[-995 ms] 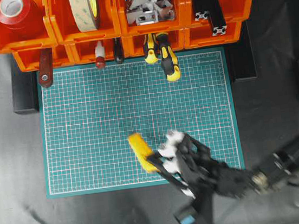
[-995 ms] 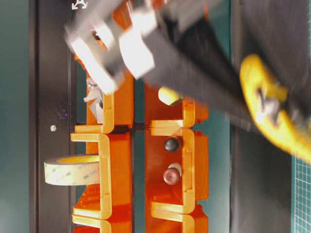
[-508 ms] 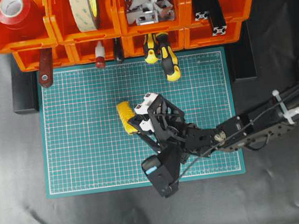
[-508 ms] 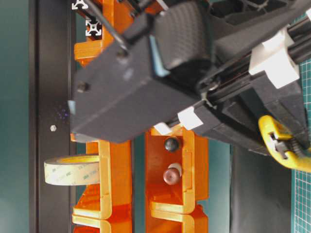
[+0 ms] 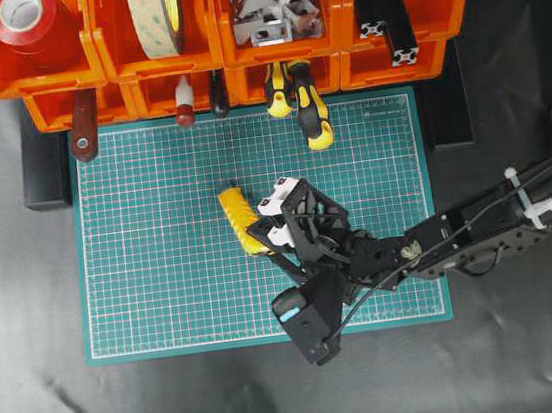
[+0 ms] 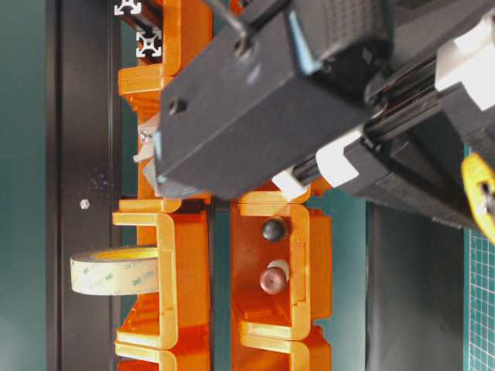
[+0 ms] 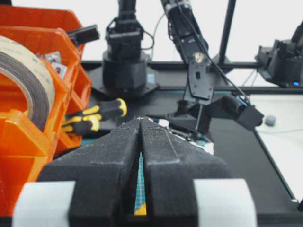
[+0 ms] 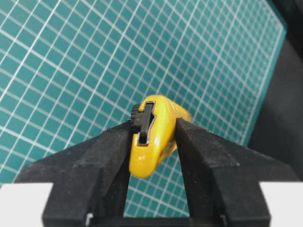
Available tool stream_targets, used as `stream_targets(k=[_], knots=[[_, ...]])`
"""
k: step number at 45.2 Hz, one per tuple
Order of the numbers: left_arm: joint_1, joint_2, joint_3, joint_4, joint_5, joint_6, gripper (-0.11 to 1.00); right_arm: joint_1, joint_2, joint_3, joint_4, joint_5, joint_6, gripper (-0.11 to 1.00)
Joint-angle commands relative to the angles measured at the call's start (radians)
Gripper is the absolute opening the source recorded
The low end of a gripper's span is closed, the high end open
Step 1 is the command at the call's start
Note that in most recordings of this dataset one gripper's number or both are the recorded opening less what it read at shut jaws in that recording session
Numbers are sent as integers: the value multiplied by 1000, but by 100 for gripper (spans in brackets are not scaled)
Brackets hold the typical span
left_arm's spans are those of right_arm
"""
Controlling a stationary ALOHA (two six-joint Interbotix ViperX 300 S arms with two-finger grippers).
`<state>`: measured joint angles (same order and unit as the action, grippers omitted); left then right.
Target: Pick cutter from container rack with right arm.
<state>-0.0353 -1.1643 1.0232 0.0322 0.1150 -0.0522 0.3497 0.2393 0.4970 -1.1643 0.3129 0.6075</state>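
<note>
The cutter (image 5: 241, 221) is a slim yellow knife with a black ribbed slider. My right gripper (image 5: 265, 230) is shut on it over the middle of the green mat (image 5: 153, 272), well in front of the orange container rack (image 5: 217, 57). In the right wrist view the black pads (image 8: 113, 146) clamp both sides of the cutter (image 8: 156, 142), which points away over the mat grid. A yellow tip of the cutter (image 6: 481, 197) shows at the right edge of the table-level view. My left gripper (image 7: 140, 119) is shut and empty, beside the rack (image 7: 23, 142) at the far left.
Two yellow-and-black screwdrivers (image 5: 309, 112) stick out of a lower bin onto the mat. A red-handled tool (image 5: 83, 124) and other handles hang from the lower bins. The upper bins hold a red tape roll (image 5: 23, 16), a beige tape roll (image 5: 157, 15), metal brackets (image 5: 271, 1) and black extrusions (image 5: 383, 12).
My right gripper carried the cutter from the mat's front edge toward the rack to mid-mat, then shifted only slightly in the last half second. The left arm has not moved.
</note>
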Motion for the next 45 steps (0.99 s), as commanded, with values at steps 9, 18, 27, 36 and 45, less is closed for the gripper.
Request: stream_targets(k=[9, 18, 27, 36, 45], knots=[[8, -2, -29, 3, 5, 2, 0, -3, -11, 17, 94, -72, 8, 48], [9, -3, -31, 5, 5, 2, 0, -2, -8, 20, 160, -58, 9, 78], [9, -11, -31, 3, 21, -8, 0, 8, -29, 26, 279, -58, 9, 80], [-6, -12, -31, 5, 66, -28, 0, 20, -141, 32, 417, -54, 31, 80], [-26, -20, -35, 3, 117, -48, 0, 20, -314, 81, 445, -64, 169, 80]])
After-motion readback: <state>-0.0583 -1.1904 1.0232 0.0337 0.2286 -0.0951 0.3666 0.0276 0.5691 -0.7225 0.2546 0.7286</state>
